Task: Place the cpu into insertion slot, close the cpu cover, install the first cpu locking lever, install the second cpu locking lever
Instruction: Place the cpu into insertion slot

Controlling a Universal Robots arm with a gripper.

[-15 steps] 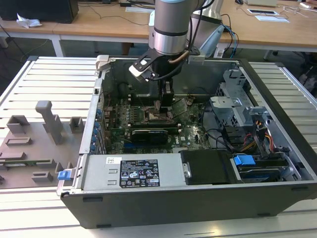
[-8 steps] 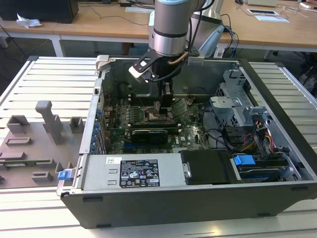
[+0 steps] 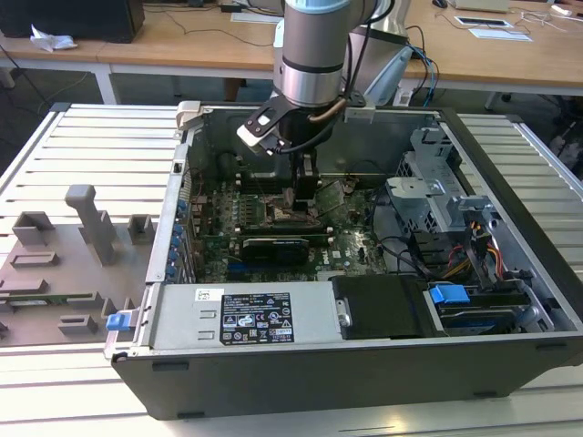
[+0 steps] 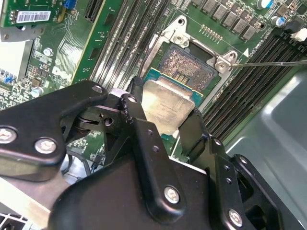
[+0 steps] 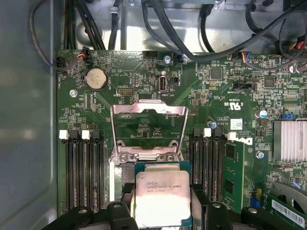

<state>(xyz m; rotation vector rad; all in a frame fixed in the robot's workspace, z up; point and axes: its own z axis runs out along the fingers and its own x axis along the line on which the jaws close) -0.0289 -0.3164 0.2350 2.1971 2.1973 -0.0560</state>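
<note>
Fingers [image 4: 138, 115] are clamped on the cpu [image 4: 168, 103], held close over the insertion slot [image 4: 184, 64]; cpu cover [image 5: 148, 107] stands open. Placement step judged underway; square alignment is called for.

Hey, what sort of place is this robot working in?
Likely a lab or workshop test bench: an open computer case lies on a slatted metal table, wooden desks stand behind it, and the claw holds the cpu over the motherboard.
</note>
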